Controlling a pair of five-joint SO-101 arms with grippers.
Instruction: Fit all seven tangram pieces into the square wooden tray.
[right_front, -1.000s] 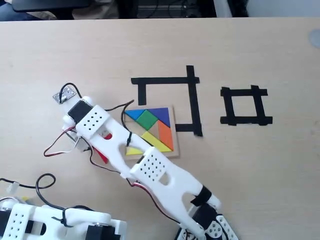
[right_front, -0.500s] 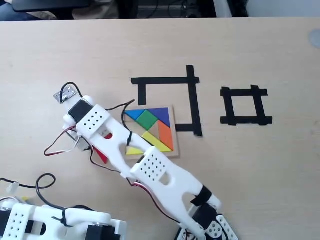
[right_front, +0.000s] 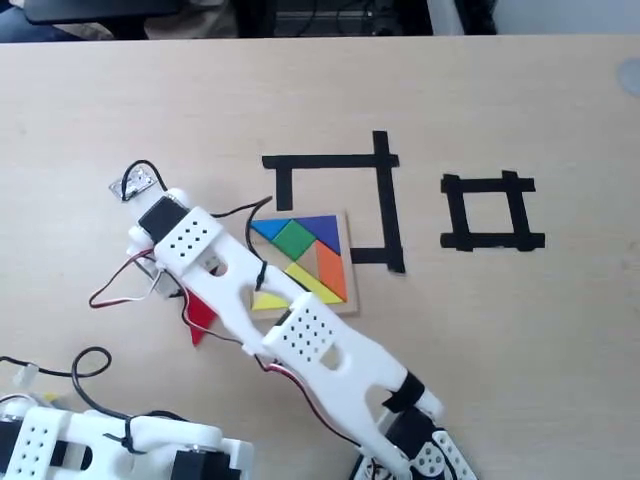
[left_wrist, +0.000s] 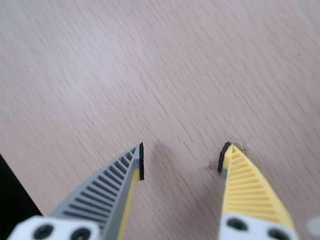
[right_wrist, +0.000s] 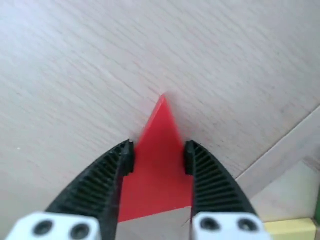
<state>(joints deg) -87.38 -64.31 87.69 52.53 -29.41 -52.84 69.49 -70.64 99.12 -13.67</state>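
At the lower left of the high view the left arm (right_front: 150, 435) is seen folded, and its pincer (left_wrist: 181, 159) is held released, jaws spread above the bare counter (left_wrist: 150, 60). From the bottom centre the right arm (right_front: 310, 340) is stretched toward the upper left, and its pincer (right_wrist: 157, 150) is clenched on the red triangle (right_wrist: 159, 175), which is placed left of centre, near the lower left corner of the square wooden tray (right_front: 350, 303) but outside it. Farther up, at the centre, the tray is found holding the other tangram pieces (right_front: 293, 240), blue, green, orange and yellow, with black tape outlines (right_front: 385, 200) laid partly around it and to its right.
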